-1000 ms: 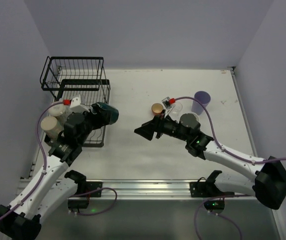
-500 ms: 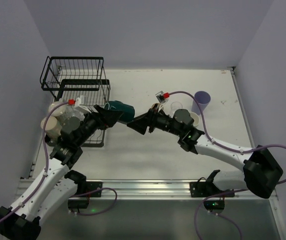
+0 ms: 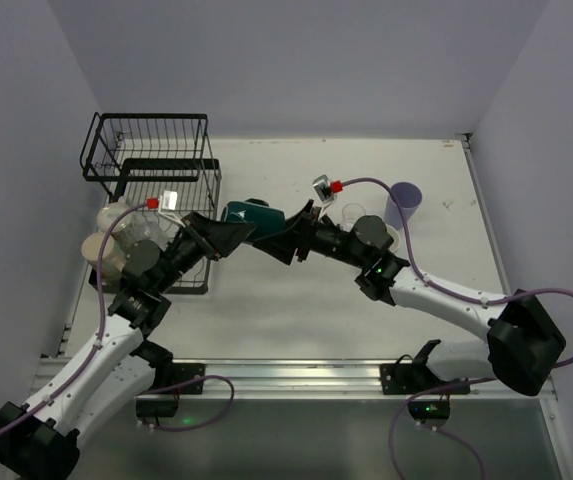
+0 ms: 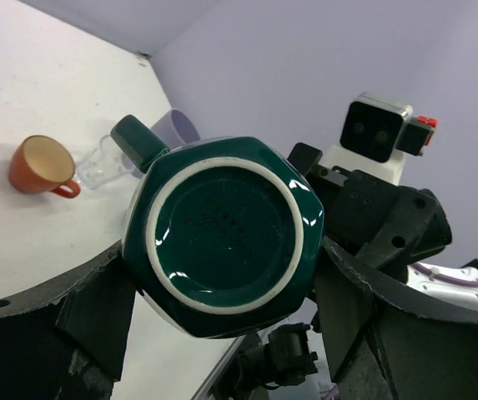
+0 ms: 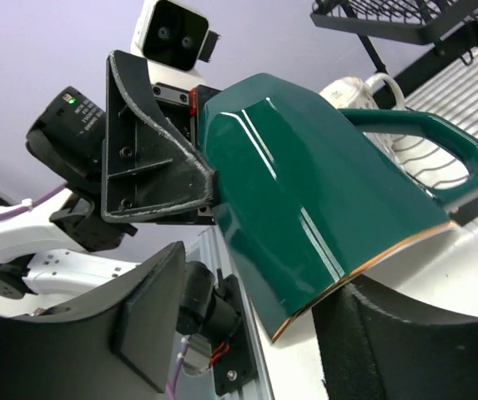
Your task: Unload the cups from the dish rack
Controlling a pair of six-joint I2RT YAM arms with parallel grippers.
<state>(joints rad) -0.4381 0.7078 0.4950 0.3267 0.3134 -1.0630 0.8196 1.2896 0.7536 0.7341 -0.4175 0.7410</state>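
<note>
The teal mug [image 3: 252, 213] hangs in mid-air between the two arms, right of the black wire dish rack [image 3: 151, 150]. My left gripper [image 3: 228, 233] is shut on it; in the left wrist view the mug's base [image 4: 222, 237] sits clamped between my left gripper's [image 4: 222, 296] fingers. My right gripper [image 3: 286, 238] is open, its jaws standing around the mug's rim end [image 5: 322, 217], with a gap on one side of the right gripper [image 5: 272, 333]. Two cream mugs [image 3: 106, 250] stay at the rack's left.
On the table behind the right arm stand a lavender tumbler [image 3: 403, 203], a clear glass [image 3: 352, 214] and a small orange cup [image 4: 38, 167]. The rack's ridged tray [image 5: 464, 92] and a cream mug [image 5: 355, 92] show behind the teal mug.
My left gripper carried the teal mug rightward away from the rack. My right gripper moved left to meet it and now has its open jaws around the mug.
</note>
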